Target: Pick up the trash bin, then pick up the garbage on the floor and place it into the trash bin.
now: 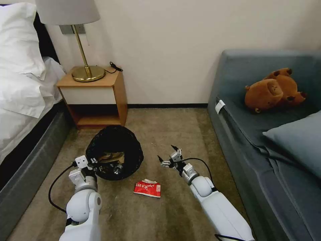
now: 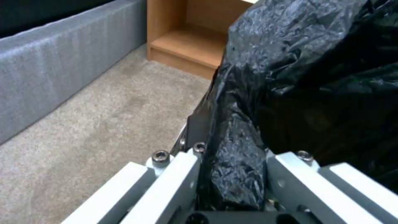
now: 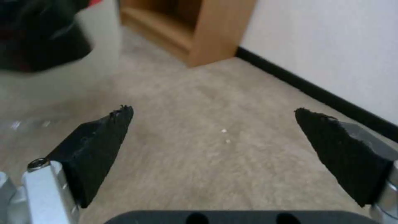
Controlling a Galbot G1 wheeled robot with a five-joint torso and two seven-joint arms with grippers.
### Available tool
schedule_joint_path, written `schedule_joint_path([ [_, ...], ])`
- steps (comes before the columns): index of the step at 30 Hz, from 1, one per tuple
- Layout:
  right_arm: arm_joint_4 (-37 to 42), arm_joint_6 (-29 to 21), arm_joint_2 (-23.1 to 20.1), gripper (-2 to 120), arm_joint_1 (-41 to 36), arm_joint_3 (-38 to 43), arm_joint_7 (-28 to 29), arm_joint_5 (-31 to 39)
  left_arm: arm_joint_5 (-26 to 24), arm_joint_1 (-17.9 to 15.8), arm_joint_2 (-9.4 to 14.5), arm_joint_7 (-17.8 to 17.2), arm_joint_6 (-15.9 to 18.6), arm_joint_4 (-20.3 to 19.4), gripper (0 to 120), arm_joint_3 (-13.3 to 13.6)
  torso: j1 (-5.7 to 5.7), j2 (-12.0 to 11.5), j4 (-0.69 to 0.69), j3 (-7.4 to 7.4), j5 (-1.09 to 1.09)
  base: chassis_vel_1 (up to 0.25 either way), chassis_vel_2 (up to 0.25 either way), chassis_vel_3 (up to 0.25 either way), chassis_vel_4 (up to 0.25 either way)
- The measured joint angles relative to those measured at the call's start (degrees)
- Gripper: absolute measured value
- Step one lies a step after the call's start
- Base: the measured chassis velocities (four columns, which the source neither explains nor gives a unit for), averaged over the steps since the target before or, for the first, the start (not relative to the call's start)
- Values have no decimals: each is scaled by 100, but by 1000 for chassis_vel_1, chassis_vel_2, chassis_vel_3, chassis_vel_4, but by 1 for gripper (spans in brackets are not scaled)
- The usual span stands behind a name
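Beige carpet between bed, nightstand and sofa. Left tool clamped on trash bin rim — bag pinched. Right tool spread wide, empty — red-and-white packet just behind and leftward.

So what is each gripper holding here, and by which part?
The left gripper is shut on the trash bin, pinching its near rim through the black bag. The right gripper is open and holds nothing.
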Motion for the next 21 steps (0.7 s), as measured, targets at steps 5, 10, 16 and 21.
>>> schedule_joint_path([
  [5, -434, 359, -1, 100, 251, -39, -708, -87, 12, 17, 10, -9, 18, -29, 2, 10, 0, 0, 0, 0, 0, 0, 0, 0, 0],
  [10, -1009, 826, 24, 100, 700, -98, -1570, -327, 27, 62, 7, -18, 24, -87, 2, 4, 0, 0, 1, 0, 0, 0, 0, 0, 0],
  [16, -1506, 938, 140, 100, 952, -24, -2274, -733, 56, 160, -37, -21, 21, -106, 2, -10, 0, 0, 1, 0, 0, 0, 0, 0, 0],
  [21, -1772, 1245, 262, 100, 1045, 210, -2817, -1141, 87, 169, -59, -30, 13, -106, 2, -12, 0, 0, 0, 0, -1, 0, 0, 0, 0],
])
